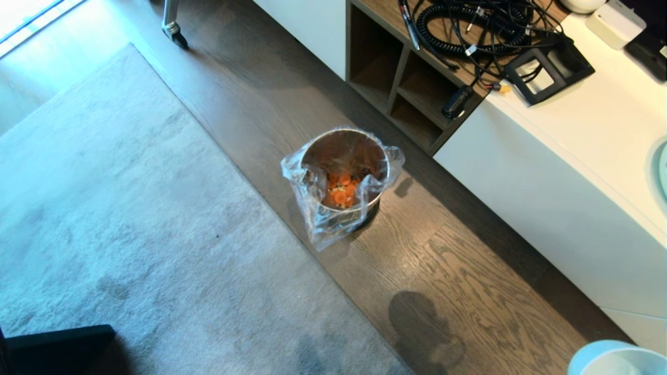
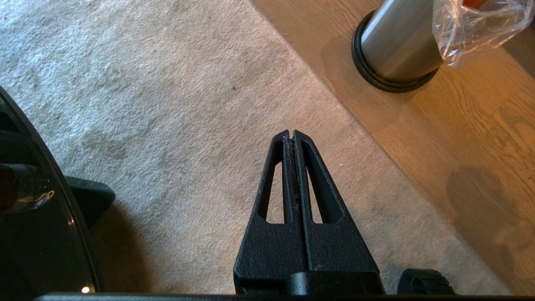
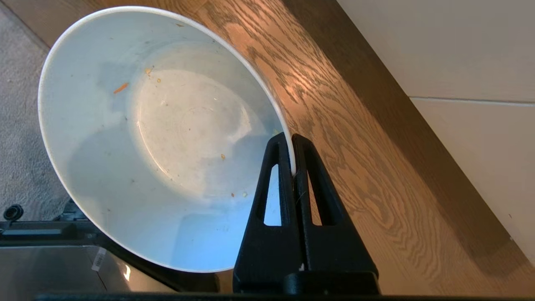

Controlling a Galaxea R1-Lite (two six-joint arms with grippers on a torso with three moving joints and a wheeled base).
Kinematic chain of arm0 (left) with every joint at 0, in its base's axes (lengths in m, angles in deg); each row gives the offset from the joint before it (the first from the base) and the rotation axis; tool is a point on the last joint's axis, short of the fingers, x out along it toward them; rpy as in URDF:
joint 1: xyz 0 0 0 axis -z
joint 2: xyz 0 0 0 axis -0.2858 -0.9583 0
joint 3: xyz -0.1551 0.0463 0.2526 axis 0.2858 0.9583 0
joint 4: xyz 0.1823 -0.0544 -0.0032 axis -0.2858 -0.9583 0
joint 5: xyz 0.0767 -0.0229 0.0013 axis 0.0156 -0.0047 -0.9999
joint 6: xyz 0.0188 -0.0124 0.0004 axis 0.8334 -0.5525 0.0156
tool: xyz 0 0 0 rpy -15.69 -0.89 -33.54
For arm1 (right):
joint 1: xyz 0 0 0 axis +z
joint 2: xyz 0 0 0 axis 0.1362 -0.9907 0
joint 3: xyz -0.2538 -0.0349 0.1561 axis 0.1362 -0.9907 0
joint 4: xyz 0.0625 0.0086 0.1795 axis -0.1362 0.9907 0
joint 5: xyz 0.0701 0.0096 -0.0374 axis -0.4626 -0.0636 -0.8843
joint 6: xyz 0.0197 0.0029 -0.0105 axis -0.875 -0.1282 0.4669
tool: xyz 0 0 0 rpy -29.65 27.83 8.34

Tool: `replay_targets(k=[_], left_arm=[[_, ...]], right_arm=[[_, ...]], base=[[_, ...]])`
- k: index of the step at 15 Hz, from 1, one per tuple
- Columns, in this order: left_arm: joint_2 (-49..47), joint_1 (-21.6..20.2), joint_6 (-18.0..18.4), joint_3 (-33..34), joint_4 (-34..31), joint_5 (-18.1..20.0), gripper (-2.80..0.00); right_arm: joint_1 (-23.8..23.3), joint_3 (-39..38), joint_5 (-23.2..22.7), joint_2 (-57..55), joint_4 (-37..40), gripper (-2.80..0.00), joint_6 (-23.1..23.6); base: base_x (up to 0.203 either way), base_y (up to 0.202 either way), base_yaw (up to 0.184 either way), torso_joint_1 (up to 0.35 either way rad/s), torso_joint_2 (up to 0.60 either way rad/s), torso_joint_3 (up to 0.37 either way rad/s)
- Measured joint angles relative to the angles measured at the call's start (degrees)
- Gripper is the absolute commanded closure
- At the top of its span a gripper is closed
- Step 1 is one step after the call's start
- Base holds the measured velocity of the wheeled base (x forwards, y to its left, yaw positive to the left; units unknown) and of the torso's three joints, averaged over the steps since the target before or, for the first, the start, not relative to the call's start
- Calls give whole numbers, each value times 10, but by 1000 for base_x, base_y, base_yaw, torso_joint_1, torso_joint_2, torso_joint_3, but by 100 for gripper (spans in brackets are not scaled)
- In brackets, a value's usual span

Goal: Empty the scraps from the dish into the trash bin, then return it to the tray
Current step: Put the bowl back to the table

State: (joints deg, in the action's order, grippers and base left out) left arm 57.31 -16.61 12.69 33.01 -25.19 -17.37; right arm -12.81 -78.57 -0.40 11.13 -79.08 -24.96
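The dish (image 3: 167, 142) hangs from our right gripper (image 3: 292, 144), whose fingers pinch its rim, one inside the wall and one outside. We see it held roughly upright above the wood floor (image 3: 355, 138), with the white cabinet (image 3: 459, 54) to one side. Its inside is nearly bare: only a sliver of orange and a few tiny crumbs cling to the wall and bottom. In the head view just a curve of the dish shows at the lower right corner (image 1: 615, 359).

The scraps (image 1: 341, 194), orange slices with a few pale bits, lie at the bottom of the bin (image 1: 345, 172). The bin stands upright on the wood floor between the rug (image 1: 130, 208) and the cabinet, its clear bag (image 1: 323, 229) draped loosely over the rim and down the near side.

Our left gripper (image 2: 292, 136) hangs over the rug with its fingers pressed together and nothing between them, the bin's black base ring (image 2: 376, 79) well apart from it. We cannot see the tray in any view. On the cabinet top lie tangled black cables (image 1: 484, 26).
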Motion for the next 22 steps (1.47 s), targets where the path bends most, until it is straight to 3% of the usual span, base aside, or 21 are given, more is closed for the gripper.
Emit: replay_targets(k=[6,11,22], left_arm=[[0,0,0,0,0,0,0],[0,0,0,0,0,0,0],[0,0,0,0,0,0,0]], right_arm=[[47,0,6,96,41,0,-12],[53,1,-15,183,44,0,-17],[53,0,-15,204,40,0,-15]], base=[[0,0,0,0,0,0],[0,0,0,0,0,0],[0,0,0,0,0,0]])
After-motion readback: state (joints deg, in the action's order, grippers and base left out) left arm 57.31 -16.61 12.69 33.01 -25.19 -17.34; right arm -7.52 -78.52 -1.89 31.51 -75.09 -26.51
